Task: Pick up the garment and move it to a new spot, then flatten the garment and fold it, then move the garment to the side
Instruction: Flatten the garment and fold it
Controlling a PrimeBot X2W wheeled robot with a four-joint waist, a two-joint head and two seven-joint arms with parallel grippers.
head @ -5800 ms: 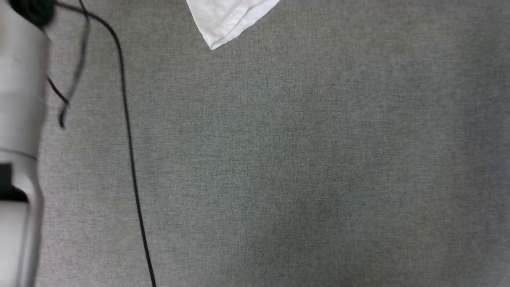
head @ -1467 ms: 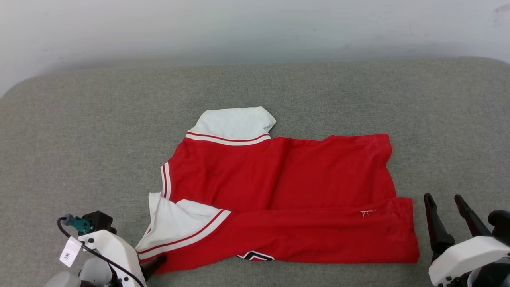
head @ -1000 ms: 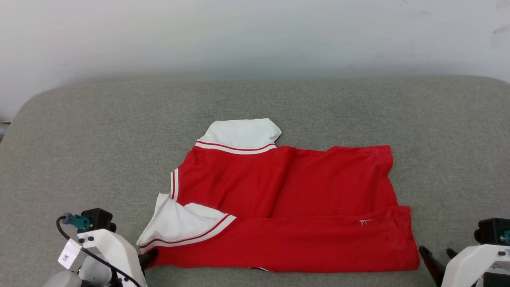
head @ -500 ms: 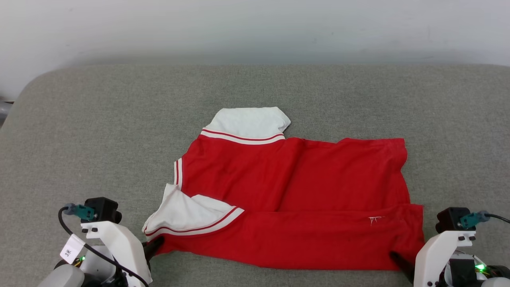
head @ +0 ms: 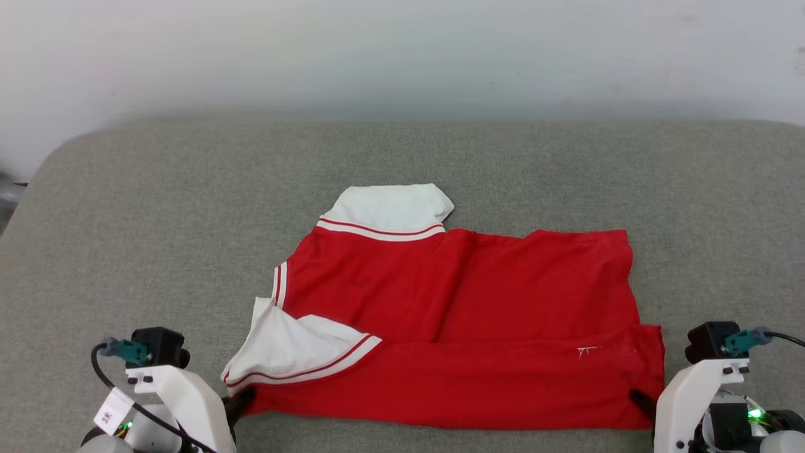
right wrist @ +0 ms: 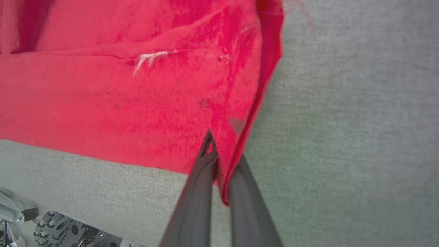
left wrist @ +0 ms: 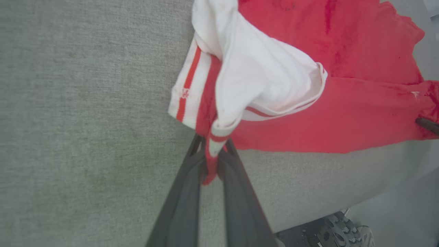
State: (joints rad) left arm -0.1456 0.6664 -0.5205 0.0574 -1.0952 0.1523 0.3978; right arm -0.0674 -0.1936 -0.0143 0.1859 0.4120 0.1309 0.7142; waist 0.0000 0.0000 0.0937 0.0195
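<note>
Head view: garment [head: 459, 327] lies on grey cloth-covered counter [head: 157, 239], about centre left-right, close to robot's edge; pale wall [head: 402, 56] behind.
Garment lay: mostly flat, red side up; a near band of red overlaps the rest along a left-right line.
Far sleeve [head: 390, 204]: white, flat on counter at garment's far side, red-white stripe trim where it meets the red.
Near sleeve [head: 283, 346]: white, flipped over the red at near left, stripe trim along its edge.
White mark [head: 588, 352]: small, on near band twd right end.
Left tool [left wrist: 212, 154]: narrow, the 2 fingers pinched on garment's near-left corner; striped trim & red cloth sit between them, a short tail of cloth hangs back betw the fingers.
Right tool [right wrist: 223, 154]: narrow, clamped on near-right corner; 1 fingertip lies on top of the red cloth, the other is under it, hem edge runs down betw them.
Left wrist view, extra: right tool's dark tip shows at far right edge, touching the red corner.
Arms: white wrist housings at lower left & lower right of head view; teal plug [head: 126, 351] & paper tag [head: 110, 409] on left 1, green light on right 1.
Wheels [left wrist: 337, 231]: robot base, seen below counter's near edge in both wrist views.
</note>
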